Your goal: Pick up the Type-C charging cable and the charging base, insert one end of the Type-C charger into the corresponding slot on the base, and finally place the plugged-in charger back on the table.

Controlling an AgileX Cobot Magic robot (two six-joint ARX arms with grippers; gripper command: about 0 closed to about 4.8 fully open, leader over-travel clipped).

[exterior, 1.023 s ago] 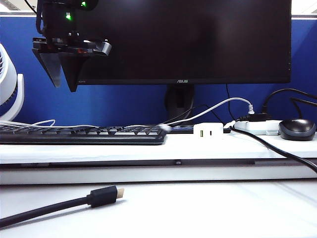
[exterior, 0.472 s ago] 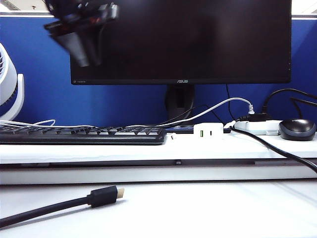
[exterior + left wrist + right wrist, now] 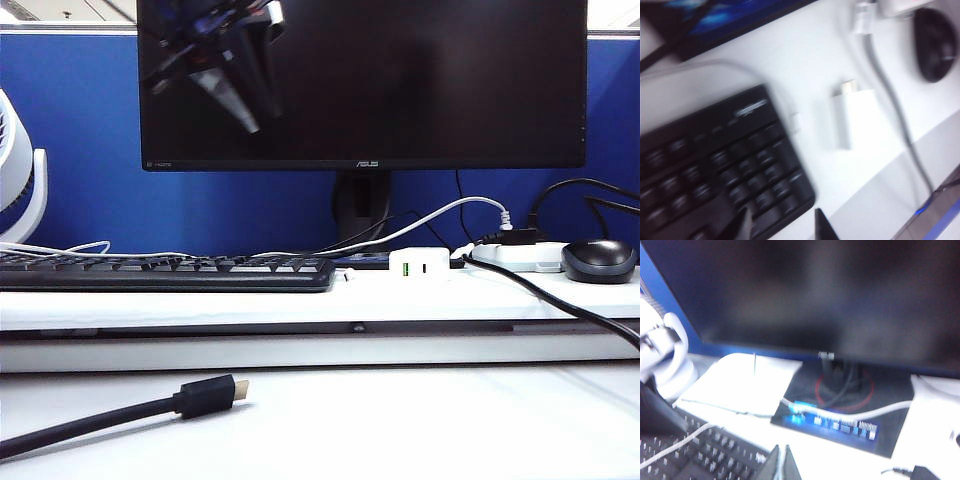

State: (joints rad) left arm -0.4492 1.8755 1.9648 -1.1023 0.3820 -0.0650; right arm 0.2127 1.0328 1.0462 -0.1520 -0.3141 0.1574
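Care matters now: the left gripper, high at the left before the black monitor, jaws partly apart and empty, should settle squarely over the small white block charging base on the raised shelf of the white table. Its wrist tilts down. The right gripper, pinched closed and empty, hovers near the keyboard. The Type-C cable can be made out.
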